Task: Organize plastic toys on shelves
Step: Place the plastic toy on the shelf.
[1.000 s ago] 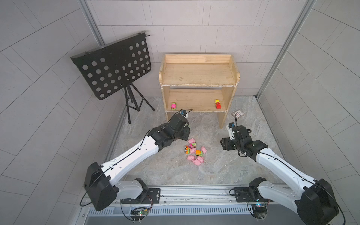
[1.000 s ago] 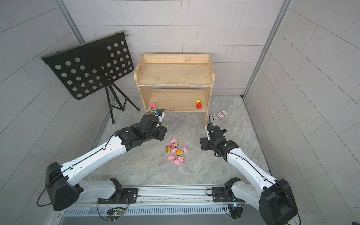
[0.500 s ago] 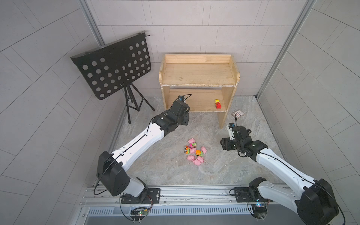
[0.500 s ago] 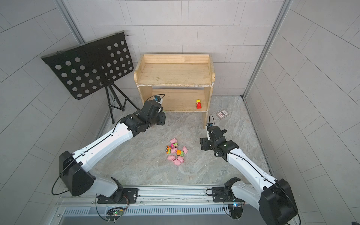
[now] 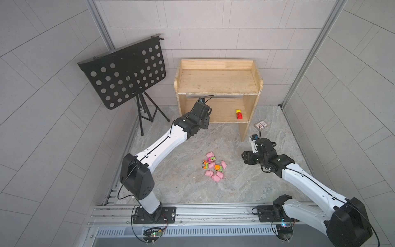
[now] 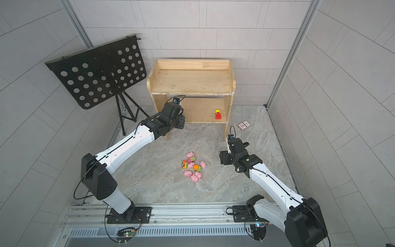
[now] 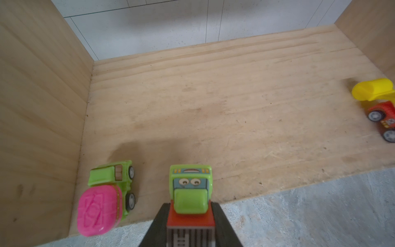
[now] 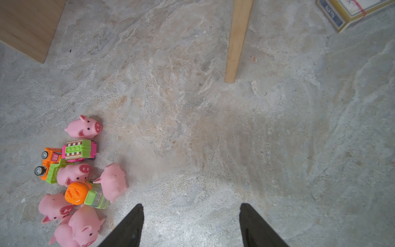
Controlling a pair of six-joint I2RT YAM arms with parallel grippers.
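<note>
Shelving a green truck (image 7: pixel 190 188)

Pinched in the left gripper (image 7: pixel 190 216), it hangs at the front edge of the lower shelf (image 7: pixel 213 107), beside a pink-drummed mixer (image 7: pixel 106 192). Next likely calls for lowering, then release. The right gripper (image 8: pixel 190 206) hovers spread near the floor pile (image 8: pixel 79 177).

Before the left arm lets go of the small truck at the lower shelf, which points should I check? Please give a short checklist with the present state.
1. Grip: left gripper shut on the green-faced truck: ok.
2. Support: truck resting on the lower shelf board: cannot tell; it is at the board's front edge.
3. Neighbour: gap to the pink-drum truck beside it: ok, apart.
4. Space: bare board toward the red-yellow vehicle: ok.
5. Other arm: right gripper open, apart from the floor pile: ok.
</note>
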